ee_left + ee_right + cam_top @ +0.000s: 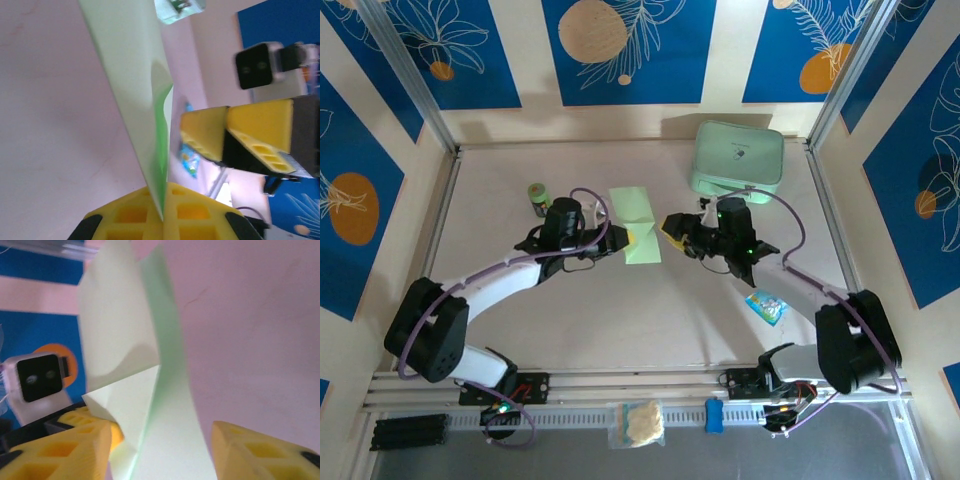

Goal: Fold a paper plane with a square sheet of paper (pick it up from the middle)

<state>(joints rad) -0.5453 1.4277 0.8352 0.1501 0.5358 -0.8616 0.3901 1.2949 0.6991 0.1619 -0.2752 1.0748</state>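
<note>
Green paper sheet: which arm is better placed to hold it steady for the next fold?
Left, probably. The left pincer is shut on the edge of the green paper sheet. The right pincer stands open, the sheet just beyond its fingers, so it is freer to crease.

Robot lab cell: aluminium frame (412, 88), patterned panels (630, 50).

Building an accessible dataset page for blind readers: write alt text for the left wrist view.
The yellow-fingered left gripper is shut on an edge of a thin pale green sheet of paper, which rises, creased, up across the frame above a pale table. The yellow-fingered right gripper sits close beside the sheet on the right.
</note>
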